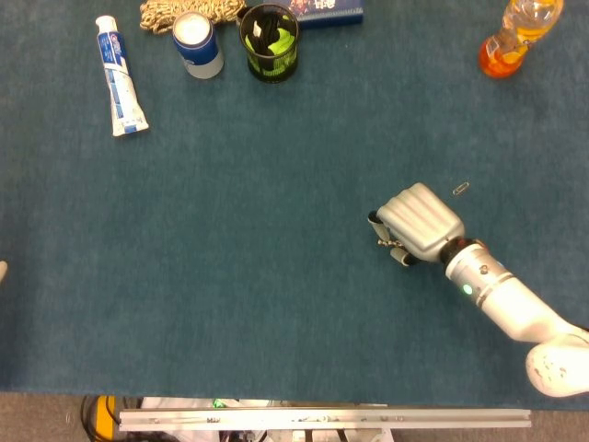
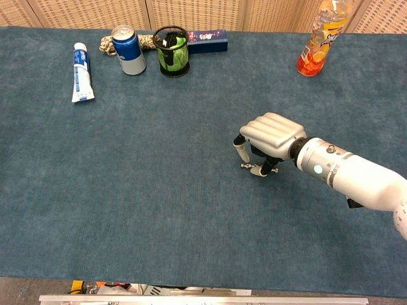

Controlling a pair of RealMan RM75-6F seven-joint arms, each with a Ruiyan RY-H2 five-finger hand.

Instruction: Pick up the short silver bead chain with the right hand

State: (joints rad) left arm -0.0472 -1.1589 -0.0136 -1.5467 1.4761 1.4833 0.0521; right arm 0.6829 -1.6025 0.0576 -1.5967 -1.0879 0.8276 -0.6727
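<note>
The short silver bead chain (image 2: 247,166) lies on the blue cloth right of centre, mostly covered by my right hand (image 2: 269,136). Both its ends show in the chest view, and a few beads (image 1: 390,246) show in the head view. My right hand (image 1: 420,222) hovers palm down right over it, with curled fingertips (image 2: 261,171) down at the chain and the thumb (image 2: 240,149) over the chain to their right. The chain still rests on the cloth. A pale sliver (image 1: 2,268) at the left edge of the head view may be my left hand.
At the back stand a toothpaste tube (image 2: 79,73), a blue can (image 2: 128,50), a green mesh cup (image 2: 172,51), a rope coil (image 2: 108,43) and a dark box (image 2: 207,40). An orange bottle (image 2: 316,40) is back right. A small paperclip (image 1: 459,189) lies beyond the hand.
</note>
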